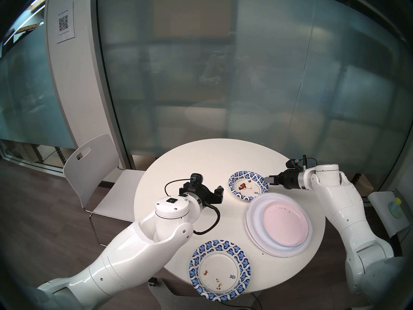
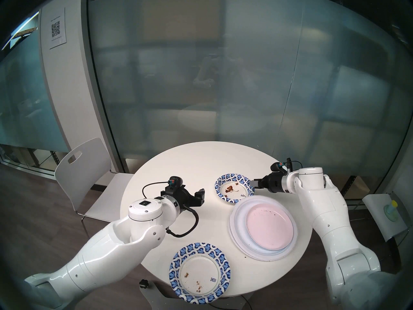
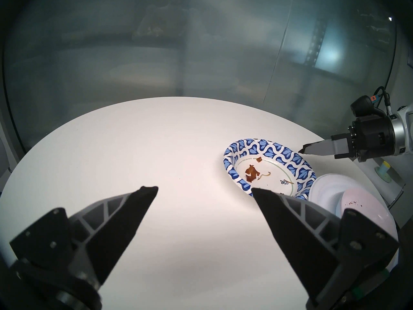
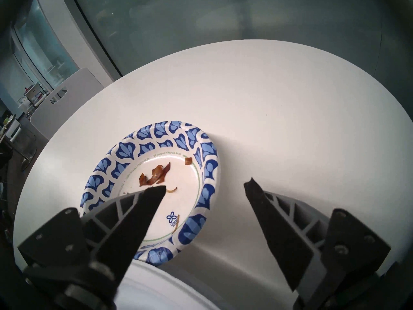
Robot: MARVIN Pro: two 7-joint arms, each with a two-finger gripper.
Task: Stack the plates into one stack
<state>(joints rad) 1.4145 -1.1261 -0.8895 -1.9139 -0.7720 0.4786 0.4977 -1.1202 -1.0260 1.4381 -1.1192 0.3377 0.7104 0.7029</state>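
White table (image 1: 183, 168); blue-and-white patterned bowl (image 1: 237, 176) and plate (image 1: 202, 251); pink plate (image 1: 283, 222) on white, perhaps pale-blue, stack (image 1: 251, 222).

In the right wrist view the stack (image 4: 156, 287) is cut by the bottom edge, and the near rim of the patterned bowl (image 4: 156, 177) hides behind a finger (image 4: 134, 215); the QR sheet's (image 1: 65, 23) small print on the far-left wall is unreadable
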